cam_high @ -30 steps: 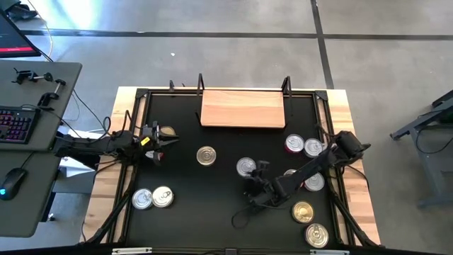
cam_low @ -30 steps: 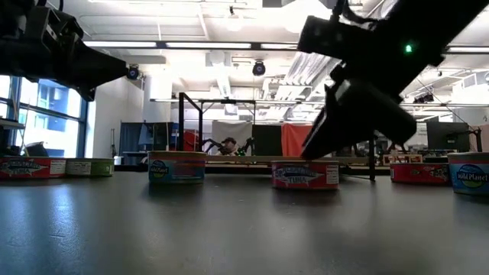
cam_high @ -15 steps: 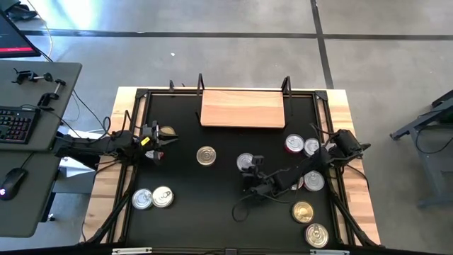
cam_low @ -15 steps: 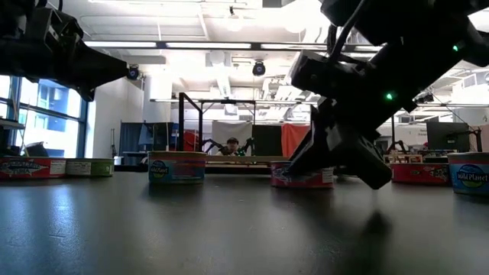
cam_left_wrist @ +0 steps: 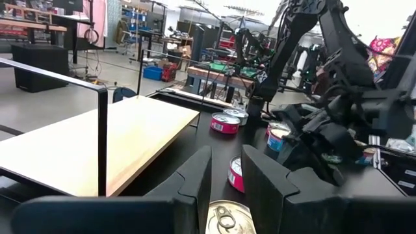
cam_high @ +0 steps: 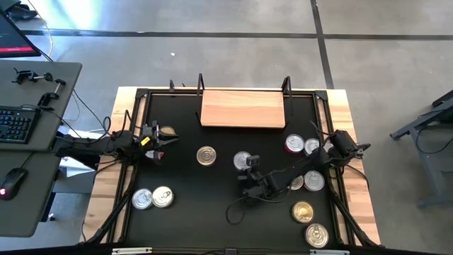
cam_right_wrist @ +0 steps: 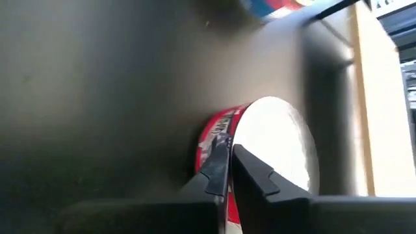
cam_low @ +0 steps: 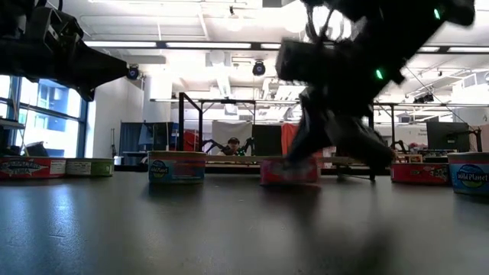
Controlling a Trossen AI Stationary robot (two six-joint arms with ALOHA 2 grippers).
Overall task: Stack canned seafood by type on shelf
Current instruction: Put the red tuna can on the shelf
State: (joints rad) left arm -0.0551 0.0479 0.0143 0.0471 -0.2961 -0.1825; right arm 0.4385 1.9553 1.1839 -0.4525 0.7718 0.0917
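Moved: right gripper (cam_high: 247, 162) advanced onto red-sided can (cam_high: 242, 160).
Right fingers: closed together against can rim; grip unconfirmed.
Left gripper (cam_high: 164, 137): narrowly parted, empty.

Right gripper (cam_high: 247, 162) now farther toward table centre than a second ago, reaching red-sided silver can (cam_high: 242, 160) in mid table, below shelf. Its fingers (cam_right_wrist: 218, 170), spread a second ago, now pressed together at can's rim. In low view, arm now overlaps same can (cam_low: 288, 170), which sits slightly further left than before. Cable loop (cam_high: 233, 210) trailing below arm has shifted left with it.
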